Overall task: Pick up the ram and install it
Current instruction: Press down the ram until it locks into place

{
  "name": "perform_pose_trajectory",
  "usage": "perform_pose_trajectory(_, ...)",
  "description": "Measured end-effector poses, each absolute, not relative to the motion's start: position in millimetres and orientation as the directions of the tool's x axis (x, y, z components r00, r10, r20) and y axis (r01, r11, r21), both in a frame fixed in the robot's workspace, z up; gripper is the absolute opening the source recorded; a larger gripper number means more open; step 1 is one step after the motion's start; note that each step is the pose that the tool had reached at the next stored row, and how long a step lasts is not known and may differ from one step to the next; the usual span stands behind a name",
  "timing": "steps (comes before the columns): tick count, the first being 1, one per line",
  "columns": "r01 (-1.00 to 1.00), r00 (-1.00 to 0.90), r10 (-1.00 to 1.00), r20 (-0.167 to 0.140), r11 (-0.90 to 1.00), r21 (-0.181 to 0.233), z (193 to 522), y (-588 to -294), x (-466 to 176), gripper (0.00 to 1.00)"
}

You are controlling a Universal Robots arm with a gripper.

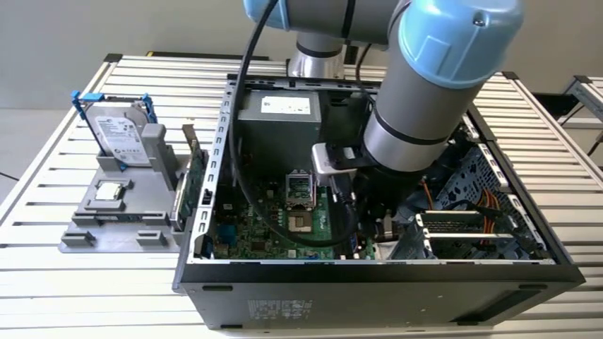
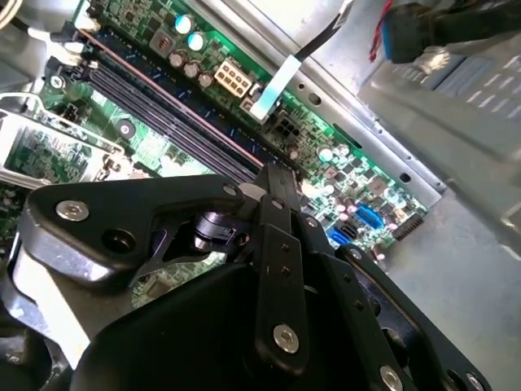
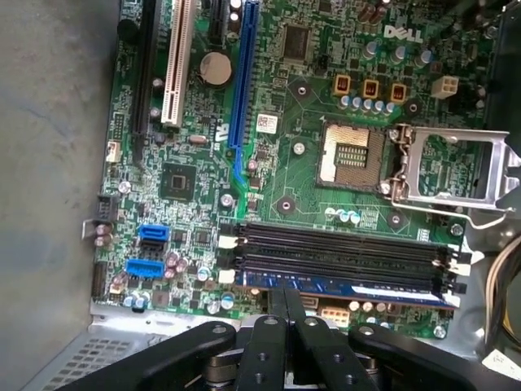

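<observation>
The ram (image 3: pixel 358 288) is a long thin strip with a blue label. It stands on edge in the memory slot nearest my gripper, beside two empty black slots (image 3: pixel 342 244). In the second wrist view the ram (image 2: pixel 175 106) shows edge-on as a thin pinkish line running up to my fingertips. My gripper (image 3: pixel 291 300) sits toward one end of the ram's upper edge. Its black fingers (image 2: pixel 273 181) are drawn together around that edge. The exterior view has my arm (image 1: pixel 424 106) reaching down into the open computer case (image 1: pixel 377 282).
On the green motherboard (image 3: pixel 187 179) an open processor socket (image 3: pixel 350 155) with its raised metal frame lies just past the slots. Orange and black cables (image 1: pixel 471 212) hang at the case's right. Outside the case, on the exterior view's left, a hard drive (image 1: pixel 123 134) and an upright green board (image 1: pixel 193 187) stand in a grey fixture.
</observation>
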State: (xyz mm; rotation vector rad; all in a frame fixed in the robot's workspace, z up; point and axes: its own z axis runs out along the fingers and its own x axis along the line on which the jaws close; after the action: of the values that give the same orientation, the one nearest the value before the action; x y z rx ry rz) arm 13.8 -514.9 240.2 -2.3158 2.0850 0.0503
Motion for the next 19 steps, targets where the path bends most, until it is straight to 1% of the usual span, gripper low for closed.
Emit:
perform_pose_trajectory(14, -0.994, 0.109, -0.993, -0.038, -0.11, 0.004, 216.1, -515.2, 9.1, 0.0)
perform_pose_trajectory(16, -0.994, 0.11, -0.993, -0.036, -0.11, 0.005, 218.4, -514.2, 6.9, 0.0)
perform_pose_trajectory(19, -0.994, 0.11, -0.993, -0.045, -0.11, 0.002, 221.7, -513.6, 6.1, 0.0)
